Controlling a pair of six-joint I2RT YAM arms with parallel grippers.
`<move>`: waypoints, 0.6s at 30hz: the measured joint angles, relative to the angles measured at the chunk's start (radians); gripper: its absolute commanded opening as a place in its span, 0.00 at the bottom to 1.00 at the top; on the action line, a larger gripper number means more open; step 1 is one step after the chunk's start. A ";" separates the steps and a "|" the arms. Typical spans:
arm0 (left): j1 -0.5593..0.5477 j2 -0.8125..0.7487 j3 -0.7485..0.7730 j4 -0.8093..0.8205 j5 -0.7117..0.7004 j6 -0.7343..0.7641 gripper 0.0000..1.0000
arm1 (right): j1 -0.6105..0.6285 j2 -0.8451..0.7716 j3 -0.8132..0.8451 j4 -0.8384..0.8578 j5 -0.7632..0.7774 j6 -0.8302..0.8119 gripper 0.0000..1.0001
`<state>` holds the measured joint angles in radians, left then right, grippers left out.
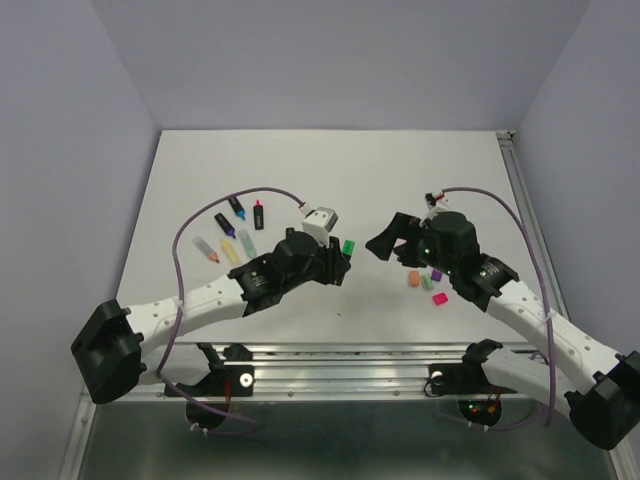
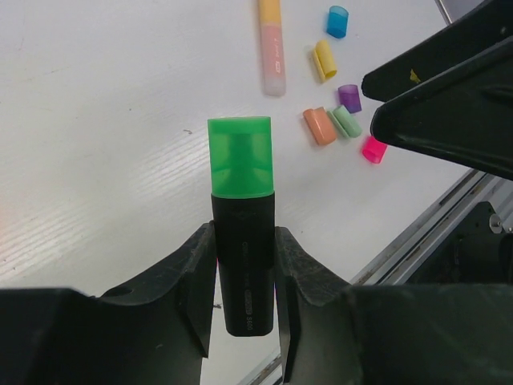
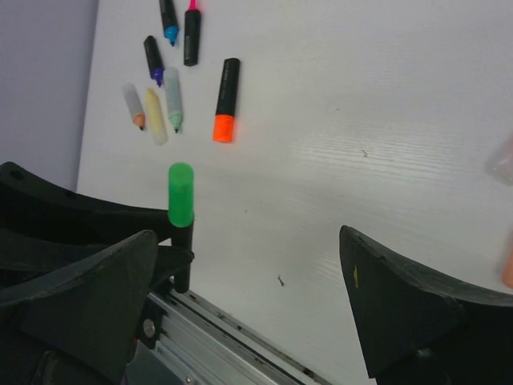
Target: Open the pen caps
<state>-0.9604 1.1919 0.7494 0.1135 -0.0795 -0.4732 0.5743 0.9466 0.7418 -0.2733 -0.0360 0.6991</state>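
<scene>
My left gripper (image 2: 244, 241) is shut on a black highlighter (image 2: 244, 273) and holds it up with its green cap (image 2: 240, 156) still on. The cap also shows in the top view (image 1: 348, 245) and the right wrist view (image 3: 180, 195). My right gripper (image 3: 248, 281) is open and empty, a short way right of the cap in the top view (image 1: 385, 243). Loose caps lie on the table: cyan (image 2: 337, 21), yellow (image 2: 324, 60), purple (image 2: 349, 97), peach (image 2: 319, 126), pale green (image 2: 346, 122) and pink (image 2: 373, 149). A black pen with its orange cap (image 3: 223, 127) on lies on the table.
Several uncapped pens (image 1: 232, 232) lie in a group at the table's left. A pastel pen (image 2: 272, 48) lies near the loose caps. A metal rail (image 1: 340, 360) runs along the near edge. Grey walls close in the table.
</scene>
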 measured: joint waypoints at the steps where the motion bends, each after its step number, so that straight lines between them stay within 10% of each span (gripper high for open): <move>1: 0.000 0.000 -0.002 0.007 0.002 0.000 0.00 | 0.000 0.003 -0.005 0.026 -0.018 0.013 1.00; 12: -0.035 0.030 -0.003 0.010 0.011 0.000 0.00 | 0.000 0.078 -0.013 0.230 -0.144 0.106 0.94; 18: -0.055 0.074 0.026 0.009 0.011 0.000 0.00 | 0.011 0.173 -0.013 0.229 -0.150 0.121 0.71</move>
<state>-1.0149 1.2655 0.7750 0.1226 -0.0685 -0.4728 0.5854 1.1194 0.7292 -0.0441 -0.1856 0.8196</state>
